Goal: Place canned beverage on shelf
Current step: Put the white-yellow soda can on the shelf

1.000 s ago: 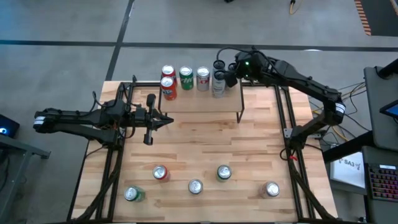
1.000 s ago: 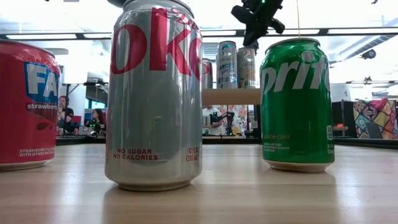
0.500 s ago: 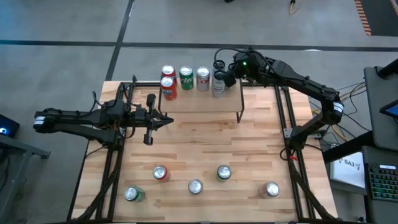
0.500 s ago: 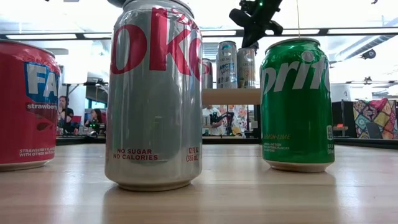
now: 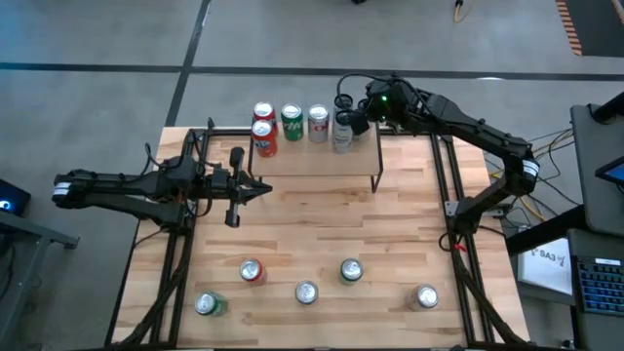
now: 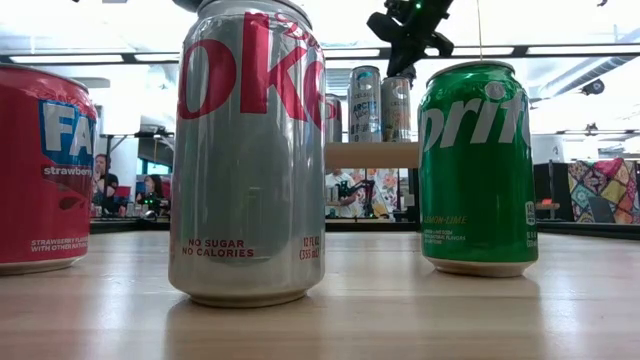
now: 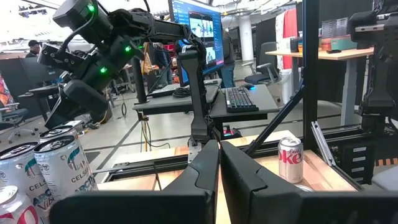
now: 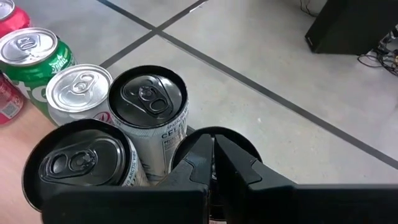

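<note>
Silver can (image 6: 248, 150): "oke" in red; "NO SUGAR NO CALORIES"; "12 FL OZ" read near the base
Green can (image 6: 477, 165): "prit" in white; small "LEMON-LIME"
Red can (image 6: 45, 165): "FA", "strawberry" noted
White can (image 7: 62, 168): "CELSI" read
Small silver can (image 7: 290, 159): "oke" in red

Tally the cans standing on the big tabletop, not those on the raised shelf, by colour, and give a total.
Red can: 1
Green cans: 2
Silver cans: 2
Total: 5
</note>
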Motion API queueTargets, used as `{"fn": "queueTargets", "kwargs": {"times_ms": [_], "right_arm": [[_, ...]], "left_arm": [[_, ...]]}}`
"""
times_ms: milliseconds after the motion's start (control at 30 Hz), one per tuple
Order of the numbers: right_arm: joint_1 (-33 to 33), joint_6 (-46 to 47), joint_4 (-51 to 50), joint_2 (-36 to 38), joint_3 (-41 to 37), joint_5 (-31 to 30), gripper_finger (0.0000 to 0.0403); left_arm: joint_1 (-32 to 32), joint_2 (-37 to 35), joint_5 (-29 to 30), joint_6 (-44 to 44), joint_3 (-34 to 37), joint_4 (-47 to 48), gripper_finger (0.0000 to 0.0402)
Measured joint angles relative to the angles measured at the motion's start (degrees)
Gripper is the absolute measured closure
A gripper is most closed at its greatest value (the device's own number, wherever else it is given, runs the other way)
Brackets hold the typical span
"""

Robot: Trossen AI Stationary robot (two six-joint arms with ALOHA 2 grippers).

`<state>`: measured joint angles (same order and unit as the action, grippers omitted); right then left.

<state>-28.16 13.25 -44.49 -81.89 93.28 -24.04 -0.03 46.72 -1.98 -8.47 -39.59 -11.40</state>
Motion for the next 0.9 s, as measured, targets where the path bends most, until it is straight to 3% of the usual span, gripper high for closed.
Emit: {"fn": "queueTargets", "kwargs": {"times_ms": [500,633,900], "right_arm": [[0.05,-0.01,-0.30,0.55,0.00,0.09,0.0394],[0.69,0.18,-2.19,1.77,2.65,4.31,0.0394],[0.76,3.84,-16.50,1.60,5.26,10.77,0.0394]], "left_arm": [[0.01,0.00,0.02,0.00,0.00,0.00,0.0402],[0.02,0.00,0.00,0.00,0.00,0.00,0.0402],[0.00,0.00,0.00,0.00,-0.01,0.00,0.0402]]}}
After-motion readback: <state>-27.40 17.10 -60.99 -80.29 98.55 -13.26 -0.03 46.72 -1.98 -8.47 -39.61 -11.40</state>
